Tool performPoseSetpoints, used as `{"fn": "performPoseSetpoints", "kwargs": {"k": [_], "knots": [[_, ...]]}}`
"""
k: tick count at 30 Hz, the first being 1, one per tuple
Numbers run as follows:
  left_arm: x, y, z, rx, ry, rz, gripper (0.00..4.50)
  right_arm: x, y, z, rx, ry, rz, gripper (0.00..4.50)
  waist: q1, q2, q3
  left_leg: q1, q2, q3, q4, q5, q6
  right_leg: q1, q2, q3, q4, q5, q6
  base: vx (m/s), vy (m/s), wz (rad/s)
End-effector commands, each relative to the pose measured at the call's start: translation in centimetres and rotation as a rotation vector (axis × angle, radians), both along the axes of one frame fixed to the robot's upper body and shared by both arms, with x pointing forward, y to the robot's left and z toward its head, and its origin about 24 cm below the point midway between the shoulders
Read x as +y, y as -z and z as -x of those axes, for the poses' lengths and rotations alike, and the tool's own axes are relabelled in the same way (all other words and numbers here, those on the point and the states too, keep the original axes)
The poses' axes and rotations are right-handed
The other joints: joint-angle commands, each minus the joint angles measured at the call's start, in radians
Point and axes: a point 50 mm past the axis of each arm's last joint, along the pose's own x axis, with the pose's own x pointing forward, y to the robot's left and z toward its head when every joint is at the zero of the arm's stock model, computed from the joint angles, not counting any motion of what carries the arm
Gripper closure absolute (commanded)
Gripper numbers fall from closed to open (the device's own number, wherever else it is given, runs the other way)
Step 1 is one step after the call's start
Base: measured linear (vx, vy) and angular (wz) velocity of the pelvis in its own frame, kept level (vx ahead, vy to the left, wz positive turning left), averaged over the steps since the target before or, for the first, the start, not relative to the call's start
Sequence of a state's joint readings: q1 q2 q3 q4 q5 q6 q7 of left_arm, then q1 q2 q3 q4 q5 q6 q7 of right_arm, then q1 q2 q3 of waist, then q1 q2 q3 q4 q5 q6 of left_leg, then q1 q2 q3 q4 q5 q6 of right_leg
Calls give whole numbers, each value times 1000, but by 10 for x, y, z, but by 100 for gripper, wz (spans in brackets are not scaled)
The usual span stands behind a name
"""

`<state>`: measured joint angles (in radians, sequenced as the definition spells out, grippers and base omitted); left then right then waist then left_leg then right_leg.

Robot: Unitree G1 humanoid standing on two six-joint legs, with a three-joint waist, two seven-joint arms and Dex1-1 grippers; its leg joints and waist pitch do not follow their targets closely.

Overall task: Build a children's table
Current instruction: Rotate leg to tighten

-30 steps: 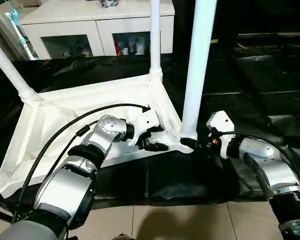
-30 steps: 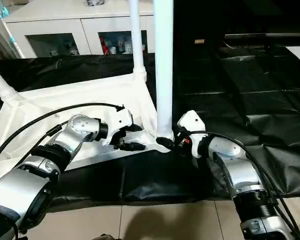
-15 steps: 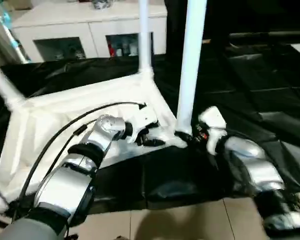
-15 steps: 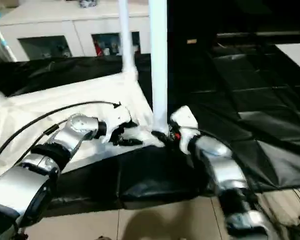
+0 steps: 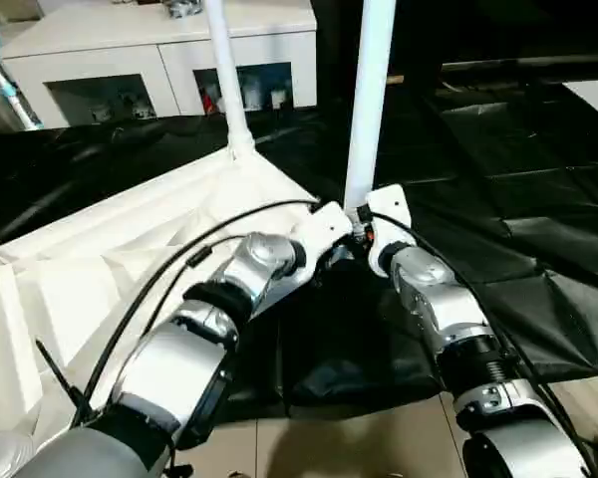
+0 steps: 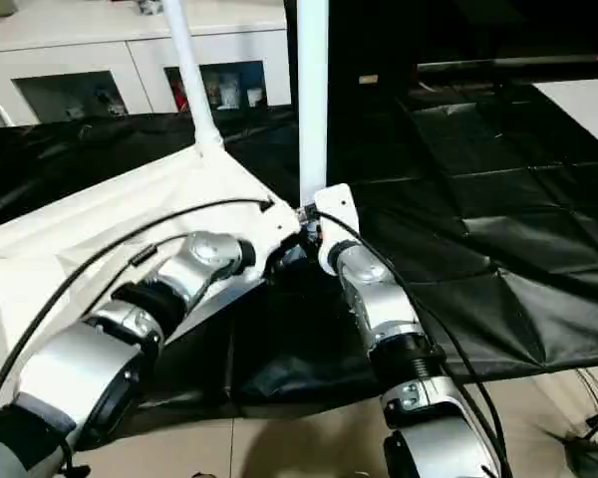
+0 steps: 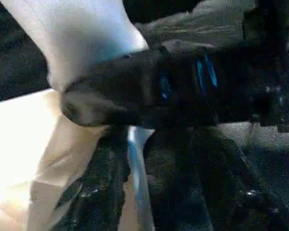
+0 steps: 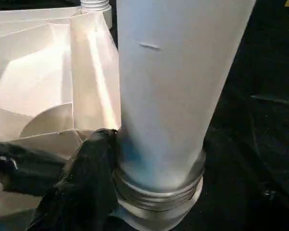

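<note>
While both claws' grip is too hidden to tell, at least three legs (image 5: 369, 100) stand in the top (image 5: 130, 249).

The table top (image 5: 100, 264) lies upturned on the covered tabletop (image 5: 498, 189), toward the robot's left, with the cabinet (image 5: 159, 60) behind it. One leg (image 5: 372, 90) stands upright in its near right corner socket and a second leg (image 5: 222, 75) rises from the far corner behind it. The left claw (image 5: 331, 249) and right claw (image 5: 361, 231) meet at the base of the near leg, left and right of it
</note>
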<state>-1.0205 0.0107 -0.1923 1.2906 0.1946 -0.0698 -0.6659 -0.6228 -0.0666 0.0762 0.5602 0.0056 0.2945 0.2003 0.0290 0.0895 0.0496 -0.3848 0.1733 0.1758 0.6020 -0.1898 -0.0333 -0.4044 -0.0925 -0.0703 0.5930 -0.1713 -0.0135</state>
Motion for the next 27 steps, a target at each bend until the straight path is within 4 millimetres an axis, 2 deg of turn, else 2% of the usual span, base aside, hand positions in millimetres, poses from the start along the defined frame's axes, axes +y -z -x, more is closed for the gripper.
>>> {"fn": "performPoseSetpoints", "kwargs": {"k": [1, 3, 4, 5, 6, 7, 8, 9, 10, 15, 19, 21, 22, 25, 27], "knots": [[4, 0, -1, -1, -5, -19, 247, 3, 12, 4, 64, -7, 2, 201, 4, -22, -71, 11, 41, -16, -68, -147, 101, 61, -63, 36, -69, -149, -246, 0, 0, 0], [6, 1, -1, -3, -9, -23, 253, -2, 8, 2, 40, 4, -9, 201, 5, -21, -71, 11, 42, -16, -69, -142, 100, 61, -63, 36, -68, -143, -245, 0, 0, 0], [7, 1, -2, -3, -9, -23, 282, -5, 7, 2, 31, 9, -13, 201, 5, -22, -72, 12, 42, -16, -68, -142, 101, 60, -61, 36, -67, -139, -245, 0, 0, 0], [7, 1, -2, -3, -9, -23, 282, -6, 6, 2, 28, 11, -15, 201, 5, -22, -72, 12, 42, -16, -68, -140, 101, 61, -62, 37, -67, -135, -245, 0, 0, 0], [8, 0, -2, -4, -3, -26, 291, -10, 5, 1, 20, 22, -17, 166, 6, -21, -72, 11, 42, -16, -68, -135, 103, 61, -62, 37, -66, -126, -248, 0, 0, 0], [10, 0, -2, -3, 3, -28, 300, -14, 3, 0, 11, 30, -27, 131, 7, -13, -73, 12, 42, -17, -67, -128, 105, 60, -62, 37, -63, -109, -253, 0, 0, 0], [13, 1, -1, -1, 13, -33, 300, -20, 0, 0, 4, 39, -46, 131, 6, -17, -73, 12, 42, -16, -67, -128, 108, 60, -61, 36, -64, -101, -253, 0, 0, 0], [16, 2, -1, 0, 22, -41, 322, -24, -2, 0, 0, 38, -60, 126, 7, -19, -73, 12, 42, -16, -66, -129, 113, 63, -63, 37, -64, -92, -257, 0, 0, 0], [18, 3, -1, 3, 25, -48, 332, -27, -3, 0, -6, 34, -67, 112, 10, -16, -74, 11, 42, -16, -65, -121, 117, 64, -63, 36, -61, -80, -259, 0, 0, 0], [23, 6, 1, 22, 30, -55, 367, -37, -8, 2, -23, 18, -63, 70, 21, -19, -77, 13, 45, -15, -62, -86, 134, 62, -62, 36, -53, -30, -271, 0, 0, 0], [32, 9, -1, 48, -47, -54, 400, -52, -15, 8, -37, -64, -64, 56, 29, -21, -75, 13, 45, -15, -61, -99, 134, 64, -63, 36, -56, -60, -261, 0, 0, 0], [34, 11, -1, 55, -61, -60, 410, -55, -17, 10, -43, -88, -54, 56, 27, -23, -73, 8, 42, -15, -62, -107, 128, 66, -63, 35, -59, -85, -252, 0, 0, 0], [36, 12, -1, 67, -69, -65, 428, -59, -17, 12, -44, -95, -47, 56, 28, -22, -73, 9, 41, -15, -62, -114, 125, 67, -63, 34, -61, -98, -249, 0, 0, 0], [37, 15, 1, 76, -67, -67, 436, -68, -18, 13, -55, -91, -28, 56, 21, -25, -71, 9, 38, -14, -62, -133, 114, 65, -61, 34, -70, -153, -241, 0, 0, 0], [37, 16, 1, 77, -69, -63, 444, -70, -19, 13, -54, -92, -31, 56, 17, -22, -70, 9, 37, -14, -63, -151, 109, 64, -59, 32, -74, -188, -234, 0, 0, 0]]}}
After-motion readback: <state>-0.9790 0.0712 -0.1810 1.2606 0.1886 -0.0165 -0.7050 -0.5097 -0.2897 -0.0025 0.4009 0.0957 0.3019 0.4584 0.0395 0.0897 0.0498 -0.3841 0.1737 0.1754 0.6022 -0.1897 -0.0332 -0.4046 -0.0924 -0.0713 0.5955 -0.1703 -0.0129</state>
